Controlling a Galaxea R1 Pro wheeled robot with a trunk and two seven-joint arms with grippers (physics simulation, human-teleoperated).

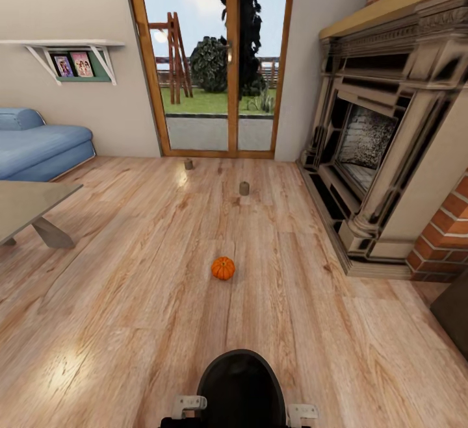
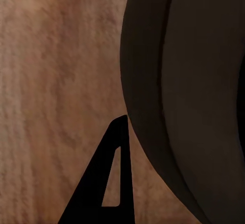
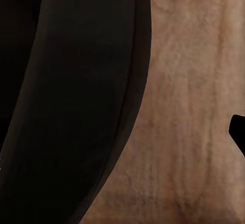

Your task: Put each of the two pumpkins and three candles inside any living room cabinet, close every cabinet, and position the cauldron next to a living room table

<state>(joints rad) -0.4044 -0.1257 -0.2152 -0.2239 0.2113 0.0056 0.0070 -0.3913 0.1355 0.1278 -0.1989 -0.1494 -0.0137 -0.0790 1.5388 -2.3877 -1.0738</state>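
Orange pumpkin [image 1: 223,268]: on wood floor [image 1: 130,298], ahead of me.
Candles: one [image 1: 244,188] beyond it, one [image 1: 188,164] near the glass door [image 1: 214,58].
Jaws: I cannot tell, either side.

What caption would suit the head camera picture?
One pumpkin and two candles sit on the wood floor between sofa and fireplace.

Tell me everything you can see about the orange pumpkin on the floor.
The pumpkin is small, round and bright orange, with ribbed segments running down its sides; any stem is too small to make out. It sits upright on the wooden plank floor, casting a small shadow beneath it. Nothing else touches it. It lies in open floor straight ahead of the robot, nearer than the two candles, with the fireplace off to the right and the grey table to the left.
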